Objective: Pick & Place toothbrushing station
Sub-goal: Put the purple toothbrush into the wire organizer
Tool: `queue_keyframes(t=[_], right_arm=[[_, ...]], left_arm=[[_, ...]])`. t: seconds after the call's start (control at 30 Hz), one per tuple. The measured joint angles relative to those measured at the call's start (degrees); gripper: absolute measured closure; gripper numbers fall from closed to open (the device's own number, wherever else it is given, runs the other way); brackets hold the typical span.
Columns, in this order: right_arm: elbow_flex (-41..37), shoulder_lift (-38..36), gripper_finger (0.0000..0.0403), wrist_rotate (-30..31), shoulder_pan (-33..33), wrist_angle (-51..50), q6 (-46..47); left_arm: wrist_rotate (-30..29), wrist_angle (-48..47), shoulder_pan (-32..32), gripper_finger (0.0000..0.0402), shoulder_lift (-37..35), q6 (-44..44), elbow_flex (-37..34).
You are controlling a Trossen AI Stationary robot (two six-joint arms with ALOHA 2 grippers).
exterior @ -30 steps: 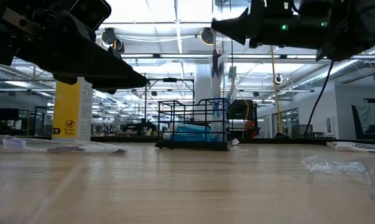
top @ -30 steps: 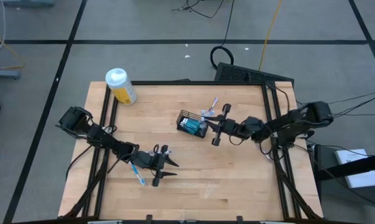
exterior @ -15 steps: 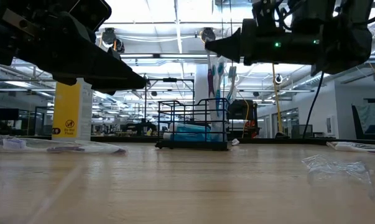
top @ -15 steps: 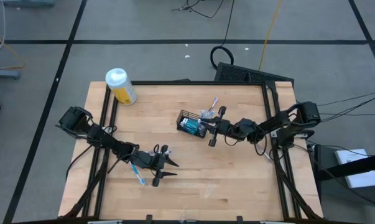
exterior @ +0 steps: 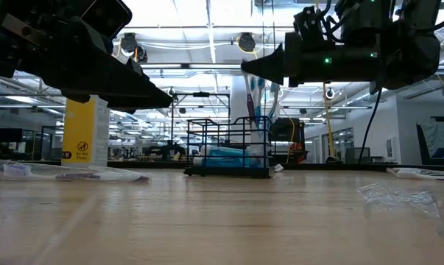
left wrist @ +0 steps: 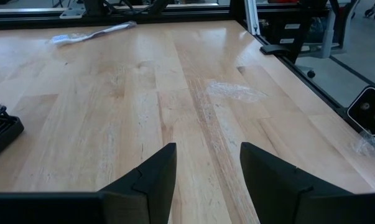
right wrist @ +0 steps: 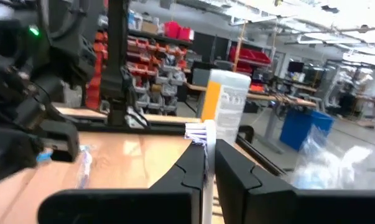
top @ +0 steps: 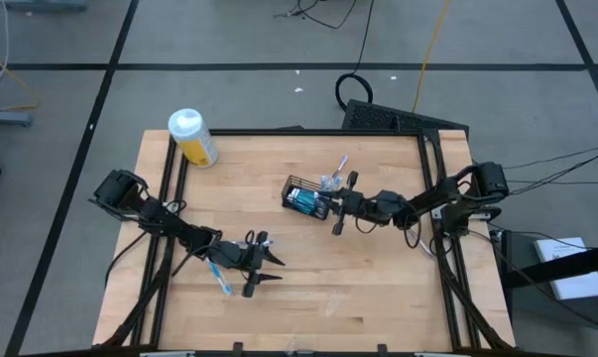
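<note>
The black wire basket (top: 304,197) (exterior: 230,146) stands at the table's middle with teal tubes (exterior: 225,156) lying in it. My right gripper (top: 334,202) (exterior: 245,66) is just right of it, pointing at it, shut on a white-and-blue toothbrush (top: 336,169) (exterior: 259,92) that stands upright over the basket's right end. Whether its lower end is inside the basket, I cannot tell. My left gripper (top: 264,268) (left wrist: 207,174) hovers open at the near left, beside a wrapped toothbrush (top: 217,276) lying flat on the table. My right gripper pinches the toothbrush's shaft (right wrist: 206,180) between its two fingers, just below the bristle head (right wrist: 197,132). The fingers come about level from the table's right side and lie across the brush. The brush is lifted clear of the table, upright, head above the fingers.
A yellow bottle with a white cap (top: 192,137) (exterior: 85,129) stands at the far left corner. Clear plastic wrappers (exterior: 400,197) (left wrist: 237,92) lie on the wood at the right. Another wrapped brush (left wrist: 94,32) lies far off. Bare wood spreads across the near middle.
My right gripper has sunk and gone a little toward the table's left, closer to the basket, staying shut. The toothbrush has come down with it, still upright, over the basket's right end.
</note>
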Motion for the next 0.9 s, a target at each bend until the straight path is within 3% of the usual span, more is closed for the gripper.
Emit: queue_keyframes(t=[0.77, 0.9], right_arm=[[0.00, -0.02, 0.0392, -0.01, -1.42, -3.21, 2.28], [0.00, -0.02, 0.0377, -0.01, -1.40, -3.27, 2.93]], left_arm=[[0.00, -0.13, 0.00, 0.0220, 0.00, -0.14, 0.00], [0.00, -0.15, 0.00, 0.0220, 0.00, -0.20, 0.00]])
